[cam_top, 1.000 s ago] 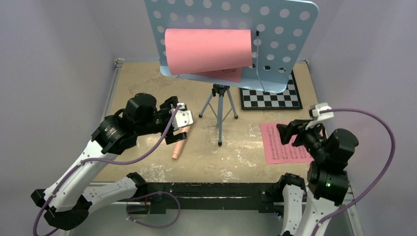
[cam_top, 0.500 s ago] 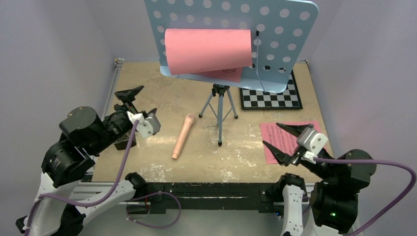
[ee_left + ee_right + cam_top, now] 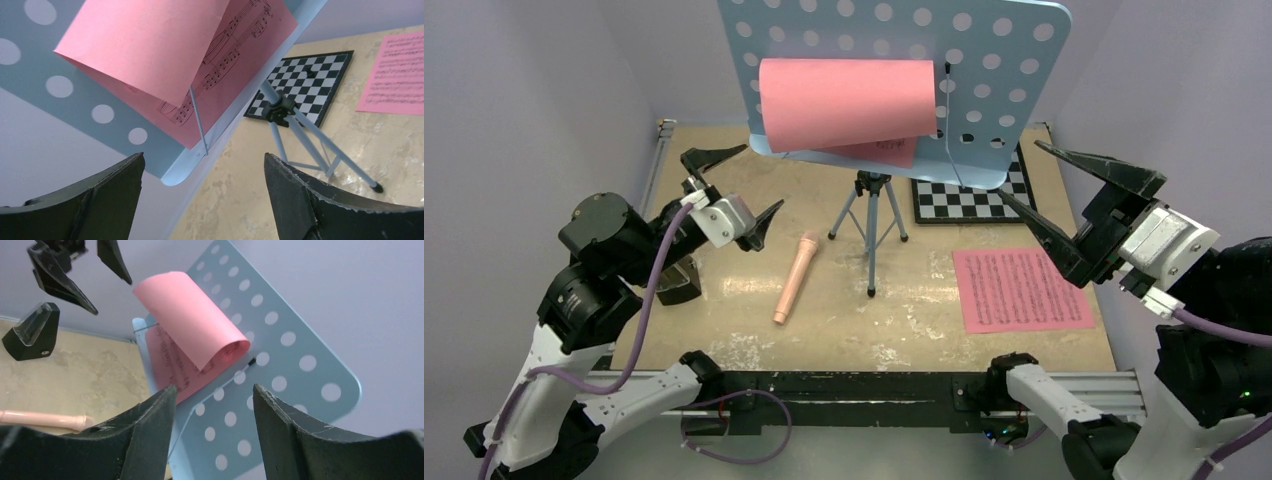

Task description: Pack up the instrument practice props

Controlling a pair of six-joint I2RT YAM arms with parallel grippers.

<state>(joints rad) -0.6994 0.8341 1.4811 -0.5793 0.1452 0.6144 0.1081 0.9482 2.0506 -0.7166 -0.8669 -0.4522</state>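
**While both arms hover raised, props sit unpacked**

L gripper (image 3: 762, 176) is lifted off the tan table (image 3: 724, 335) and tilted up toward the light-blue perforated music stand (image 3: 1004, 60) on its tripod, fingers wide apart, empty. R gripper (image 3: 1016, 167) is likewise raised, fingers spread, aimed at the stand. One pink sheet-music page (image 3: 844, 100) curls over on the stand; a second page (image 3: 1019, 290) lies flat at the table's R side. Left of the tripod legs lies the slim peach-pink recorder (image 3: 791, 280). By the L arm stands the small black pyramid metronome (image 3: 30, 332).

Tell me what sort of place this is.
Probably a robot test cell staged as a music practice corner: a worn table boxed in by plain walls, with a perforated music stand, pink sheet music and a recorder laid out.
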